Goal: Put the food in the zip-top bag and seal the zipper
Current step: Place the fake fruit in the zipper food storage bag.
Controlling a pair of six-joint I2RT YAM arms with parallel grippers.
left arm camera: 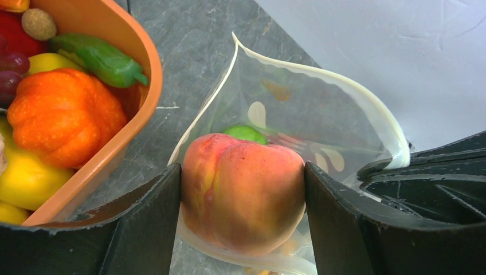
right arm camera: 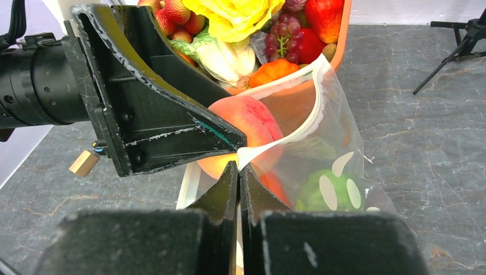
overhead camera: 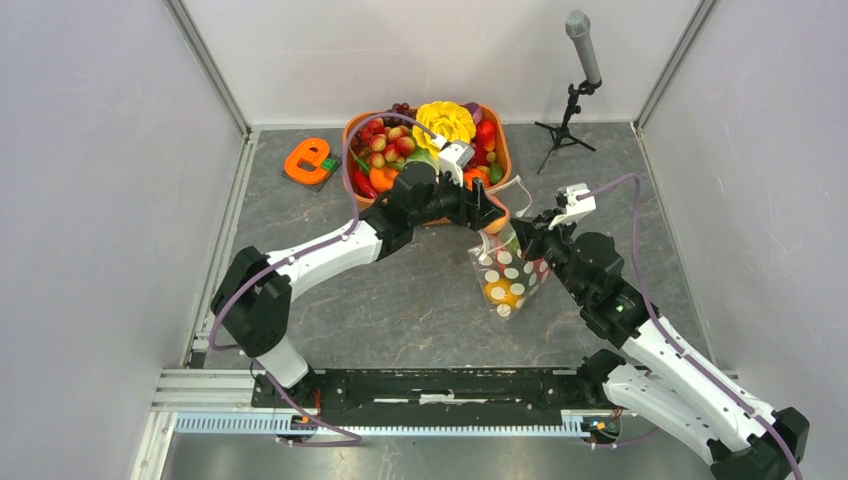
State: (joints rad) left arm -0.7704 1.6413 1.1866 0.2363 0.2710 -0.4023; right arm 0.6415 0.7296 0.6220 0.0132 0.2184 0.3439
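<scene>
Peach [left arm camera: 243,192] in L gripper [overhead camera: 491,213]; R gripper [right arm camera: 239,173] pinches bag [right arm camera: 343,146] rim.

The bag [left arm camera: 321,109] is thin clear plastic film, glossy and creased, printed with opaque white dots. Its zipper [left arm camera: 392,137] is a thicker, milky, smooth strip. The peach [left arm camera: 243,200] has a satin skin with a faint sheen. The pepper [left arm camera: 100,57] is glossy, the pumpkin [left arm camera: 63,114] duller and finely grained. The tub [left arm camera: 137,69], at 12 o'clock on the surface [overhead camera: 400,290], is smooth orange plastic. The left gripper [left arm camera: 243,172] and right gripper [right arm camera: 239,172] are matt black plastic, scuffed, with rough chipped edges. The surface looks like matt grey veined stone.
</scene>
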